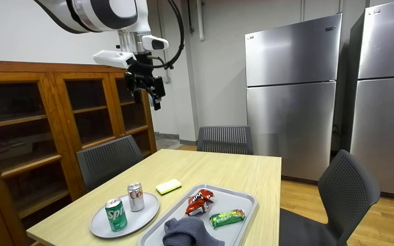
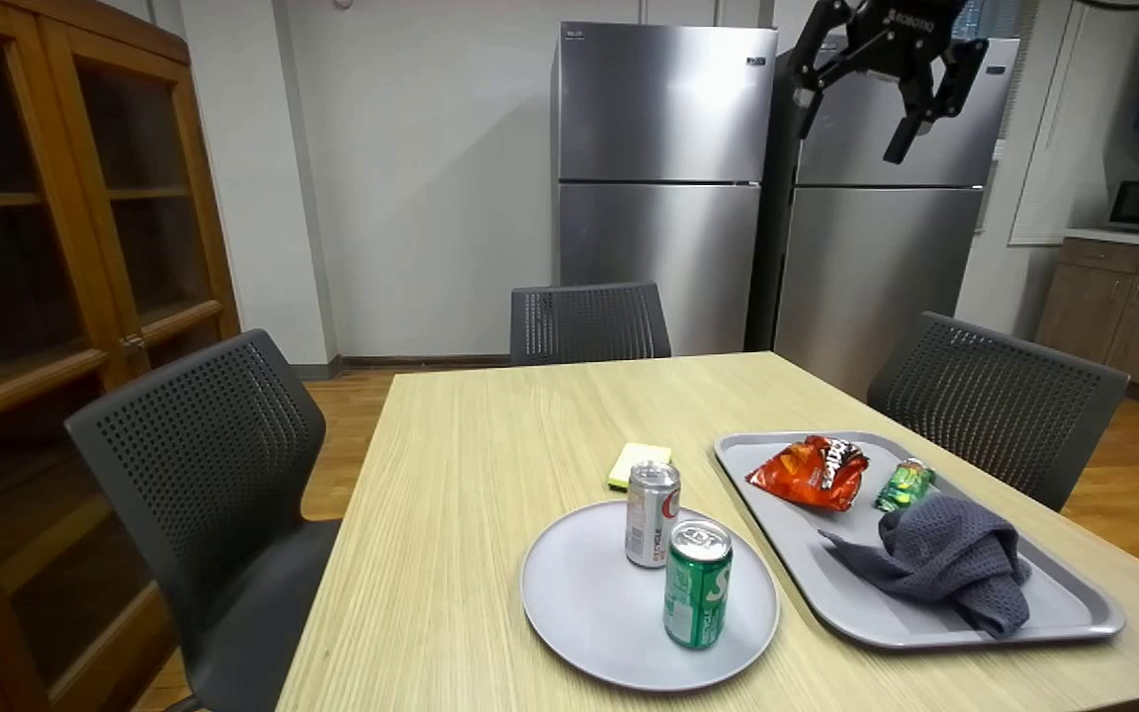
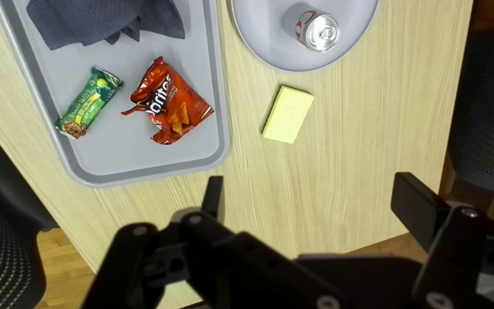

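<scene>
Yellow sponge (image 3: 288, 114) lies aslant, gripper (image 3: 313, 201) spread wide above

The sponge rests flat on the worktop (image 3: 358, 150), pale face up and a dark edge showing beneath, near the plate (image 3: 264, 32) and the tray (image 3: 127, 152) but touching neither. In the wrist view its long axis runs steeply from upper right to lower left, one short end facing the plate, the opposite one facing the gripper. The jaws stand far apart with nothing gripped, well above everything on the worktop.

In an exterior view the silver can (image 2: 649, 519) hides part of the sponge's near end, and the green can (image 2: 697, 598) covers a little of the silver can's lower side. In an exterior view the grey cloth (image 1: 190, 232) runs off the bottom edge, as does the tray. The wrist view cuts the plate at its top edge; at the bottom the gripper's blurred dark linkages partly cover the worktop's end.
</scene>
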You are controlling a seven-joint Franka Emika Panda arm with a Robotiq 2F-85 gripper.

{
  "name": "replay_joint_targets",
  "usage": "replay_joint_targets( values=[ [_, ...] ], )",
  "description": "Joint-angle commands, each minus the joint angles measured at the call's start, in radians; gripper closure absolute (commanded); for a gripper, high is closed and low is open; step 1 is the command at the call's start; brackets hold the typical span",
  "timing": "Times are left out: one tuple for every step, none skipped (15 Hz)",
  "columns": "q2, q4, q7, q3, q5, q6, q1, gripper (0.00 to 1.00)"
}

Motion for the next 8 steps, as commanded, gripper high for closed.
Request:
replay_joint_targets(
  values=[
    [0.027,-0.045,0.027,0.015,-0.034,0.089,-0.027,0.0],
    [0.04,-0.058,0.029,0.016,-0.045,0.116,-0.031,0.0],
    [0.052,-0.068,0.031,0.016,-0.054,0.137,-0.034,0.0],
    [0.067,-0.075,0.034,0.015,-0.061,0.147,-0.036,0.0],
    [0.08,-0.079,0.04,0.015,-0.069,0.144,-0.038,0.0],
    [0.096,-0.082,0.043,0.014,-0.076,0.133,-0.04,0.0],
    [0.107,-0.086,0.05,0.013,-0.083,0.121,-0.042,0.0],
    [0.115,-0.094,0.059,0.014,-0.095,0.118,-0.045,0.0]
  ],
)
